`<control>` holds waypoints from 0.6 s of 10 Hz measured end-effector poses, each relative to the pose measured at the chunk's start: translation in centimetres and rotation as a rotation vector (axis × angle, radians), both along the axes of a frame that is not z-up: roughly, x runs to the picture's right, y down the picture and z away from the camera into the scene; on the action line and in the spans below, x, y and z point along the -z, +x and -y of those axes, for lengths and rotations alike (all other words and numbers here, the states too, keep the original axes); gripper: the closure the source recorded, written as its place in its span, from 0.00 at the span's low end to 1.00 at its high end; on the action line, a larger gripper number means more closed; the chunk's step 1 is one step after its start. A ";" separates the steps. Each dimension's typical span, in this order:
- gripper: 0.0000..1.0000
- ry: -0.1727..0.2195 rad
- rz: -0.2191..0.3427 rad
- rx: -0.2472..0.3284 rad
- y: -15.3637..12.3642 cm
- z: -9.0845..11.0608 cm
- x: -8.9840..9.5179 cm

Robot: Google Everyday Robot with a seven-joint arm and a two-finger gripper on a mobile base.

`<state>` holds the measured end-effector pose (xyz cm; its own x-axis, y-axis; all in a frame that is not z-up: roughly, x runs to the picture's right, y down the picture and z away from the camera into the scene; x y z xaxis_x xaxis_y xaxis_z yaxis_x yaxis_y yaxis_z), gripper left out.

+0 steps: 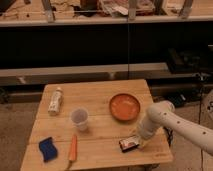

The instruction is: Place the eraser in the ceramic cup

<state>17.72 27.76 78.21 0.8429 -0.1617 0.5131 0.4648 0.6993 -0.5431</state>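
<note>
Eraser (130, 143) lies flat on the counter (100, 100), directly at the fingers (140, 141), whose state I cannot tell. Ceramic cup (80, 119) stands well left of them; orange bowl (124, 106) sits just behind.

Orange bowl (124, 106), bottle (55, 100), blue pad (48, 149), carrot (73, 149)

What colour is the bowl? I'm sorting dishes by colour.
Orange, seen in the camera view: bowl sits just above the gripper at the eraser.
</note>
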 end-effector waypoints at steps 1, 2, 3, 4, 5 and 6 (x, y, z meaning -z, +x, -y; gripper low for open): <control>0.74 -0.003 0.000 0.001 -0.1 0.0 -0.1; 0.78 -0.006 0.000 0.000 -0.1 -0.1 0.0; 0.90 -0.007 0.007 -0.010 -0.1 0.0 0.0; 0.96 -0.010 0.021 -0.028 0.0 0.3 0.2; 1.00 -0.017 0.038 -0.052 0.2 0.5 0.4; 1.00 -0.022 0.052 -0.080 0.5 0.7 0.7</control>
<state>18.18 27.06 77.54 0.8250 -0.0828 0.5591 0.4355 0.7236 -0.5355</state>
